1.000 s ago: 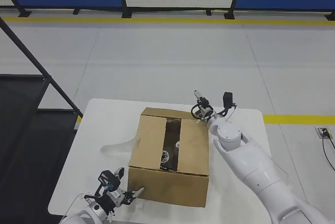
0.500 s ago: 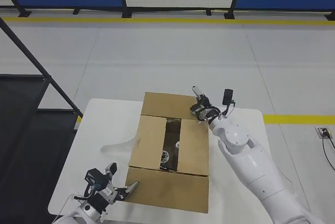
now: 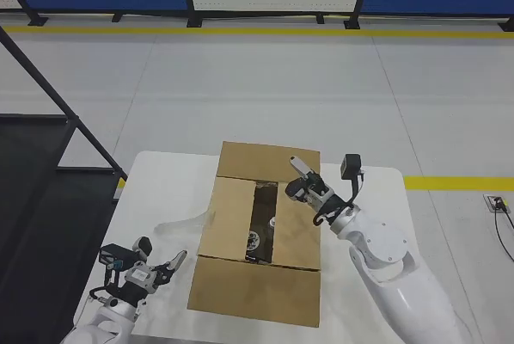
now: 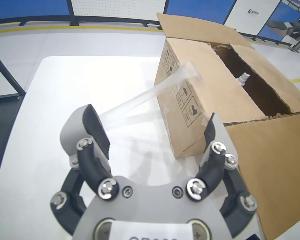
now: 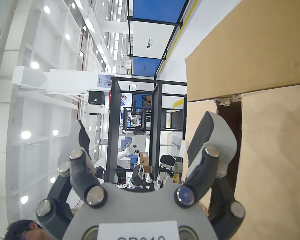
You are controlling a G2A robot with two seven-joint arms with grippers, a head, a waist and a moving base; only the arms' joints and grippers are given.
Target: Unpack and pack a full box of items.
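Fingers of the left gripper [image 4: 150,116] stand spread and empty, low over the white table [image 3: 167,185]. The near corner of the cardboard box [image 4: 215,96] is just ahead of one fingertip, and a clear tape strip [image 4: 150,93] trails off the box wall in front. Farther on, the right gripper [image 3: 302,176], also spread and empty, hovers just above the right-hand flap [image 3: 296,232], beside the dark gap [image 3: 264,219] running lengthwise away from the robot. A spray bottle [image 4: 242,78] shows inside. The right arm seems better placed to lift that flap by its inner edge. Beyond lies pale floor [image 3: 266,77] with a yellow line [image 3: 463,182].
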